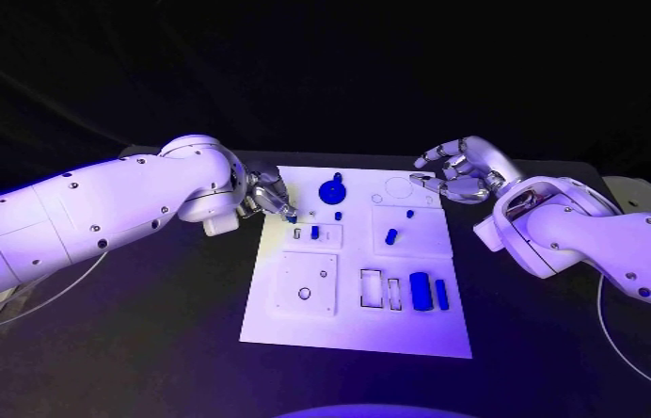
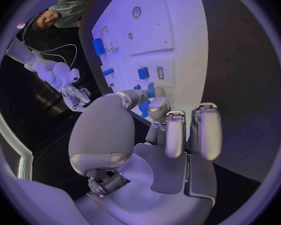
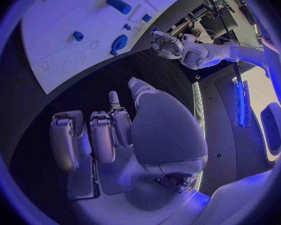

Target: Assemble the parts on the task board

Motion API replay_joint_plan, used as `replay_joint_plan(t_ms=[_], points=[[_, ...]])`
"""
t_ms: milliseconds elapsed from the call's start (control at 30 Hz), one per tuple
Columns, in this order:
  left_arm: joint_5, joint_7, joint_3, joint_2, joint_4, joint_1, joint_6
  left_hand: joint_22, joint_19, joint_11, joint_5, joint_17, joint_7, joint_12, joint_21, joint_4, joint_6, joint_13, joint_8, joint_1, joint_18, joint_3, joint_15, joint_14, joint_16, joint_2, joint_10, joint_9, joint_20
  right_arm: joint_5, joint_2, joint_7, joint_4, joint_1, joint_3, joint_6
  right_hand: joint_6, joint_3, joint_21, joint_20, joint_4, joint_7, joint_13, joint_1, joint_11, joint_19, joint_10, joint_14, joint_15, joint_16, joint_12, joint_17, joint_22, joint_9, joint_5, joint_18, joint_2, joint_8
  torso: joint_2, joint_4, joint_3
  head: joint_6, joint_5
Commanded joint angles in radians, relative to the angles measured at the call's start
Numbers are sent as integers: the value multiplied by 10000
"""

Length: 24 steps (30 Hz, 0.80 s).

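Note:
The white task board (image 1: 359, 324) lies in the middle of the black table. My left hand (image 1: 272, 195) hovers over its far left corner and pinches a small blue part (image 2: 144, 108) between thumb and a finger, fingertips pointing down at the board. My right hand (image 1: 459, 173) hangs over the far right corner with its fingers curled in and nothing in them. On the board sit a round blue piece (image 1: 334, 192), several small blue pegs such as one (image 1: 390, 236) near the middle, a thick blue cylinder (image 1: 420, 292) and a blue bar (image 1: 441, 294).
Empty rectangular slots (image 1: 371, 287) lie beside the cylinder, and a raised square plate with a hole (image 1: 308, 283) is on the board's near left. Black table (image 1: 163, 324) stretches out on both sides of the board.

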Motion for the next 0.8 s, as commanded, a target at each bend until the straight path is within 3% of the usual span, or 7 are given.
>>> replay_joint_plan(t_ms=[33,433,800], points=[[-401,149,-32,-29,158,-45,-510,471,169,-6,93,2635,-142,57,52,-1599,155,41,59,-112,-63,1675,-55,1052,36,-5,111,184,-77,-9,0,94,3,-13,0,69,58,39,-35,-100,-1,-29,1245,-74,-21,793,-40,973,-49,-33,-22,2300,2314,9,39,-22,-28,48,7,3,-4,11,21],[-1319,146,-171,123,316,-303,-568,547,200,-44,174,2635,-187,217,92,-1616,219,208,167,-233,-79,1754,-84,1052,36,-58,232,222,-101,-7,22,111,1,-34,0,70,60,53,-41,-103,-2,-31,1240,-85,-23,790,-43,971,-51,-37,-25,2292,2310,12,53,-20,-28,57,32,-23,6,-29,50],[-1654,75,-199,227,322,-354,-141,558,205,-62,201,2635,-209,284,98,-1616,250,276,222,-290,-81,1775,-98,1052,36,-74,285,246,-112,-5,24,115,11,-36,0,66,60,53,-41,-103,-2,-31,1240,-85,-23,790,-43,971,-51,-37,-25,2292,2310,12,53,-20,-28,57,16,-15,3,-78,52]])
